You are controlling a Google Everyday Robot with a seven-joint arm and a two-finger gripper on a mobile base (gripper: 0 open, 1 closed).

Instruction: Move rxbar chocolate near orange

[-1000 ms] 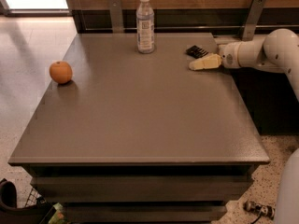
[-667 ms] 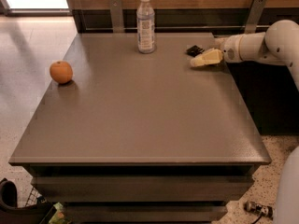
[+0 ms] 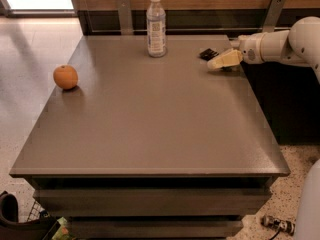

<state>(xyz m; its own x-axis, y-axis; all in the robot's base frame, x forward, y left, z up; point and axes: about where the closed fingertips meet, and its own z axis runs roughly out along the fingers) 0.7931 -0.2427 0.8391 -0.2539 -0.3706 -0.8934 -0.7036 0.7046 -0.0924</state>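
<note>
rxbar just past the end effector's tip, orange far across

the rxbar chocolate [image 3: 208, 53] lies flat on the bench [image 3: 150, 124], just beyond the tip of the end effector [image 3: 215, 64], toward the back edge. i cannot tell whether they touch. the end effector sits low over the bench; i cannot tell how far open it is, and i see nothing in its hold. a clear bottle [image 3: 156, 26] stands upright further on from it. the orange [image 3: 65, 77] rests well apart, near the opposite side edge.

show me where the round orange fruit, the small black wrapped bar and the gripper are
round orange fruit [image 3: 65, 77]: camera view, middle of its skin, far left.
small flat black wrapped bar [image 3: 208, 53]: camera view, centre of the wrapper, back right.
gripper [image 3: 215, 64]: camera view, near its tip, beside the bar.
</note>
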